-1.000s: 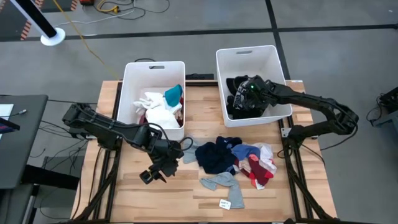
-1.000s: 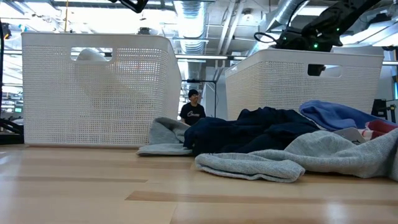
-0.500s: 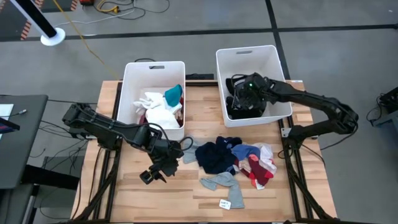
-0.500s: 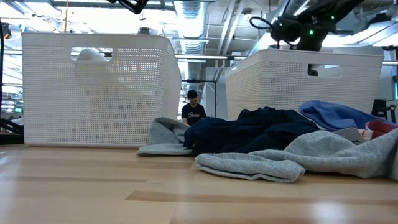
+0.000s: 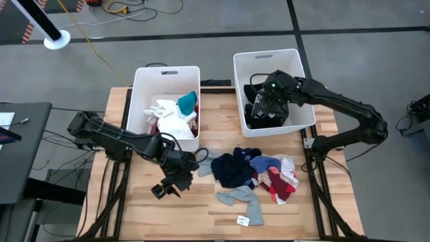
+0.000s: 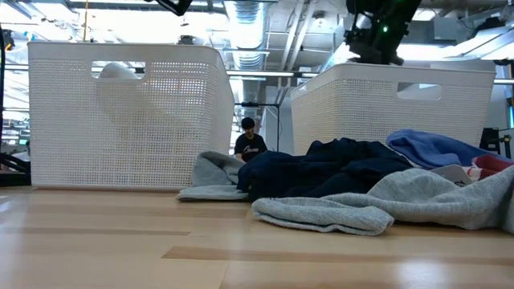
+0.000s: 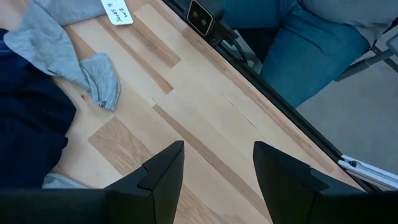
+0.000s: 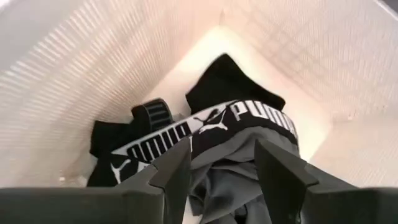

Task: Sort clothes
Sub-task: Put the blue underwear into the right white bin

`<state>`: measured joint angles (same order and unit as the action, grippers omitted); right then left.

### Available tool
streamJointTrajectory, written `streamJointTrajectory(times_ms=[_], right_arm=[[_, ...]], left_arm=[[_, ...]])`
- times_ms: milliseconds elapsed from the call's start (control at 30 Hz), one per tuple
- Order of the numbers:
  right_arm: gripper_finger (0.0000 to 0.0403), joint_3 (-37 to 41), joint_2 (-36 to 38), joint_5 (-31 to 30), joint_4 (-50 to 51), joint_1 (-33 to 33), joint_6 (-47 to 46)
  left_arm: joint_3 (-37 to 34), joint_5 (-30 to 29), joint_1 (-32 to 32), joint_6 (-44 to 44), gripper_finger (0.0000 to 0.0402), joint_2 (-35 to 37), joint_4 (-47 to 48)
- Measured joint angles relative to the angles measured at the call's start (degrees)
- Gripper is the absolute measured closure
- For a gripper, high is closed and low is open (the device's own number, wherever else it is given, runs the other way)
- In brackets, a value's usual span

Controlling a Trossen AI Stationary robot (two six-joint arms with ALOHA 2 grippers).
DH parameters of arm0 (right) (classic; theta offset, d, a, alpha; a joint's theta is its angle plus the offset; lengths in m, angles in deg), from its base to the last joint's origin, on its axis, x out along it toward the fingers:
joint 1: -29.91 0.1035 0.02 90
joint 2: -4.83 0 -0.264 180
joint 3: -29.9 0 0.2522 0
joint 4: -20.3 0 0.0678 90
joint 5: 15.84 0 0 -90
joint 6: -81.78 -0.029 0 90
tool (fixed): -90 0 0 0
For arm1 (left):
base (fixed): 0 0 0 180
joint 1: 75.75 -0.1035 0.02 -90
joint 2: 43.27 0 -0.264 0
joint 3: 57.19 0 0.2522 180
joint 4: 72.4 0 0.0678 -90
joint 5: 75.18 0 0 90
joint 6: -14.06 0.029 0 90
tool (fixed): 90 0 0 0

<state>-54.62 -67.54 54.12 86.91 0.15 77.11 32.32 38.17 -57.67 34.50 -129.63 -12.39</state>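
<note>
I am holding my right tool (image 5: pixel 267 102), fingers apart and empty, over the right bin (image 5: pixel 295 64), where dark garments (image 8: pixel 217 134) are lying. The unsorted pile of clothes (image 5: pixel 255 171) is sitting on the bench (image 5: pixel 141 202), nearer my left tool (image 5: pixel 172 186), which is open, empty and just beside it.

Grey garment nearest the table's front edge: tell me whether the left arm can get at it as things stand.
Probably yes. The left gripper is open and empty over bare table, beside the grey garment. Nothing lies between them, and the right gripper is over the right bin.
</note>
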Motion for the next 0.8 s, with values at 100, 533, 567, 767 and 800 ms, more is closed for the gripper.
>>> streamJointTrajectory(times_ms=[100,533,567,767,800], right_arm=[[0.0218,-0.8,0.0,0.0,-0.2,1.0,0.0],[0.0277,7.5,-0.1,-2.6,-8.8,-1.3,-0.3],[0.028,9.1,-0.1,-2.6,-10.3,-1.8,-0.3],[0.0281,19.4,-0.1,-2.0,-19.7,-4.7,-1.4],[0.028,21.0,-0.1,-1.2,-21.4,-5.2,-1.4]], left_arm=[[0.0,0.0,0.0,0.0,0.0214,0.0,-0.7],[0.0,0.0,0.0,-0.1,0.0214,0.0,-0.8],[-0.1,0.0,0.0,-0.1,0.0214,0.0,-1.2],[-4.7,0.0,0.0,-0.7,0.0214,0.0,-7.1],[-5.5,0.0,0.0,-0.7,0.0214,0.0,-8.0]])
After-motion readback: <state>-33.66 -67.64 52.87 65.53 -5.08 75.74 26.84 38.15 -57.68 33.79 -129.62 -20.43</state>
